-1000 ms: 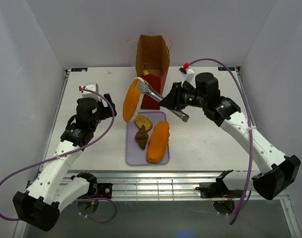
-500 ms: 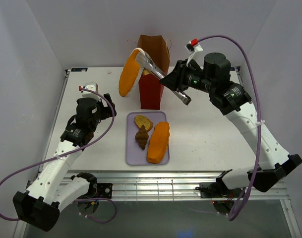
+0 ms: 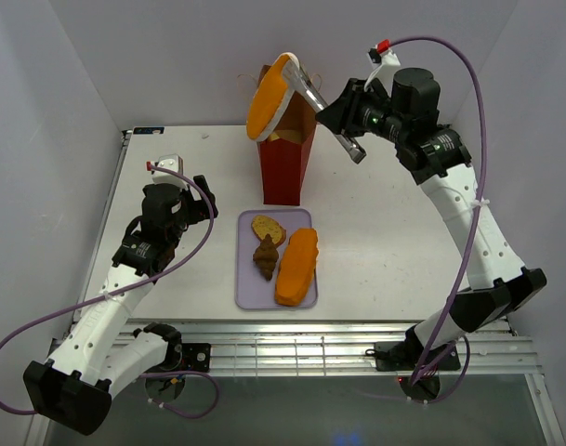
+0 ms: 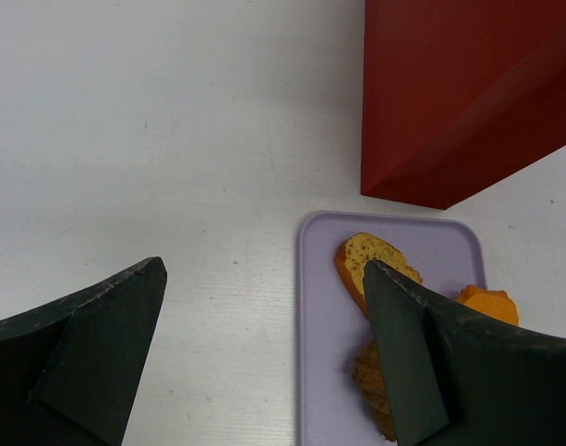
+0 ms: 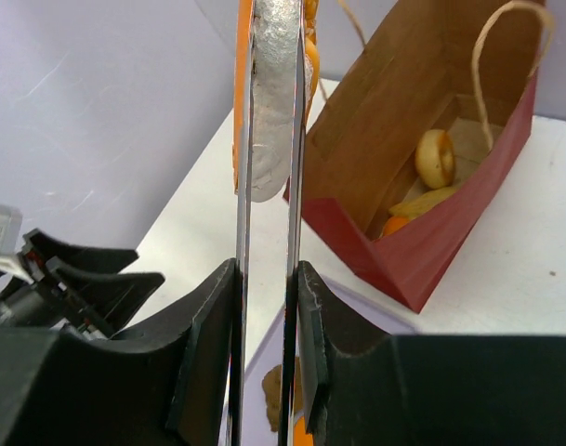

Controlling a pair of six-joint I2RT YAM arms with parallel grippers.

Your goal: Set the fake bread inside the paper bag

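My right gripper [image 3: 350, 119] is shut on metal tongs [image 3: 322, 98]. The tongs clamp a long orange loaf [image 3: 271, 95] in the air over the mouth of the paper bag [image 3: 284, 158]. In the right wrist view the tongs [image 5: 271, 139] stand between my jaws [image 5: 267, 279], with the loaf [image 5: 239, 102] at their tip and the open bag [image 5: 403, 139] beyond, a ring donut [image 5: 436, 158] inside it. On the lavender tray [image 3: 250, 290] lie a wedge [image 3: 267, 229], a croissant [image 3: 265, 255] and another orange loaf [image 3: 297, 267]. My left gripper [image 3: 201, 197] is open and empty.
In the left wrist view my open left gripper [image 4: 264, 268] hovers over the table at the tray's left edge [image 4: 315, 325], with the wedge [image 4: 371, 265] and the bag's red base [image 4: 459, 93] ahead. White walls close in the table on three sides.
My right arm has lifted the tongs and the orange loaf from beside the bag's left front up and back, to above the bag's mouth. The left arm has not moved.
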